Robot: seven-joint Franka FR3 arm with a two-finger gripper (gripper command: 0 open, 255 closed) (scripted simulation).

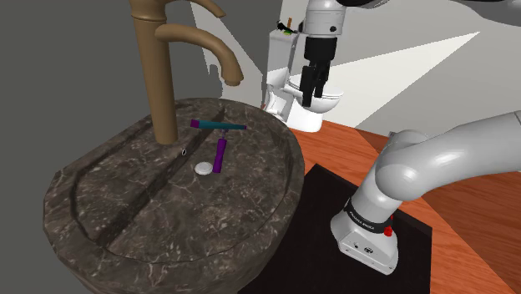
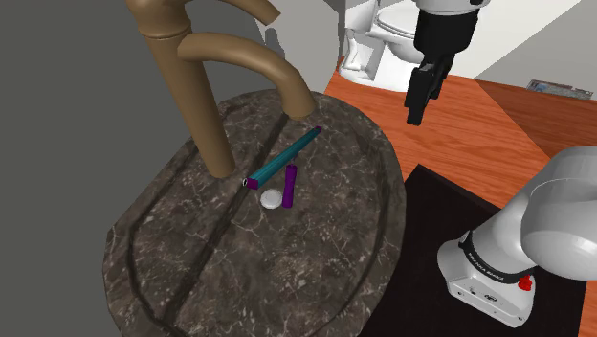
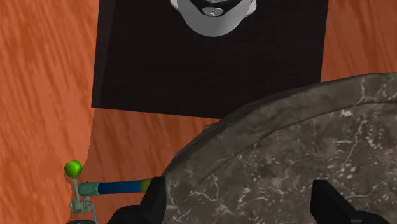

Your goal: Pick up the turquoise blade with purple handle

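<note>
The knife (image 1: 219, 125) (image 2: 285, 156) lies flat in the dark marble sink (image 1: 100, 242) (image 2: 373, 249) (image 3: 305, 146), close to the faucet's base. Its blade is a long turquoise bar and its handle is a purple stick joined to the bar's middle. The purple stick (image 1: 220, 155) (image 2: 289, 185) lies next to the white drain cap (image 1: 203, 168) (image 2: 272, 198). My black gripper (image 1: 310, 96) (image 2: 418, 107) (image 3: 240, 209) hangs open and empty, high above the sink's rim on the stand's side, well apart from the knife.
A tall bronze faucet (image 1: 163, 67) (image 2: 206, 86) rises over the basin behind the knife, its spout overhanging it. A white toilet (image 1: 292, 92) (image 2: 378, 38) stands beyond. The black stand (image 1: 334, 209) (image 3: 191, 57) adjoins the sink. A small green-tipped brush (image 3: 73, 169) lies on the orange wood floor.
</note>
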